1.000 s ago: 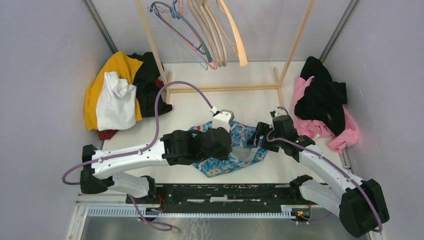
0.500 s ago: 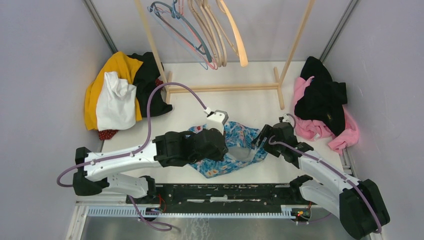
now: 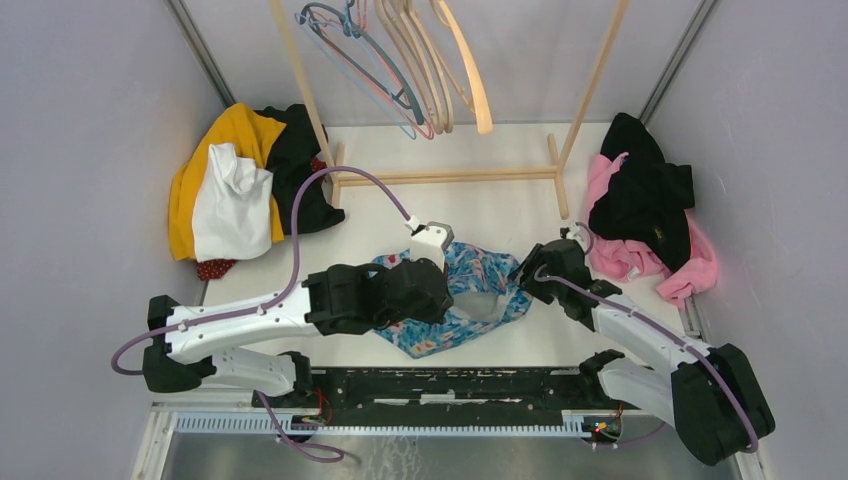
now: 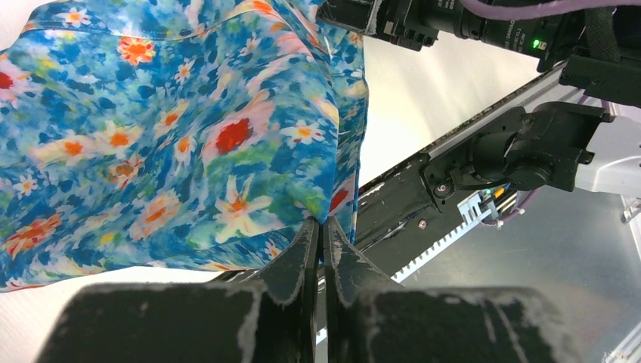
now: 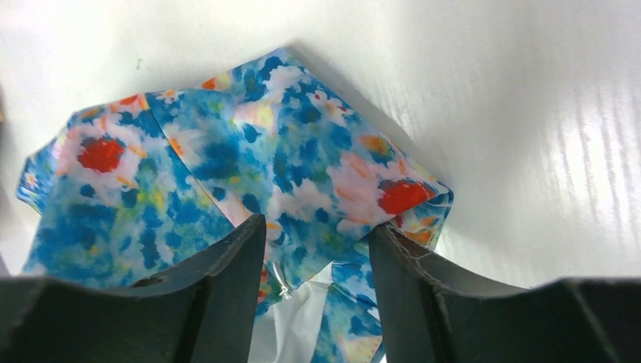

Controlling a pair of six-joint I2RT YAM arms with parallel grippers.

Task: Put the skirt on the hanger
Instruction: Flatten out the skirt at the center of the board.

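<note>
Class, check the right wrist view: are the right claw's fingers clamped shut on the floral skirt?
No, the fingers of the right claw stand apart, with a corner of the floral skirt lying between them.

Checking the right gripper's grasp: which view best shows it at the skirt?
Right wrist: right gripper open, fingers straddling a floral skirt corner. Top external shows it at the skirt's right edge, fingers hidden. Left wrist catches only right arm hardware at top.

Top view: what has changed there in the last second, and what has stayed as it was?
The left hand, shut on the skirt, drew back a little leftward, dragging the skirt along. The right hand, open at the skirt's right edge, moved slightly nearer. The hangers, left pile and right pile stayed.
</note>
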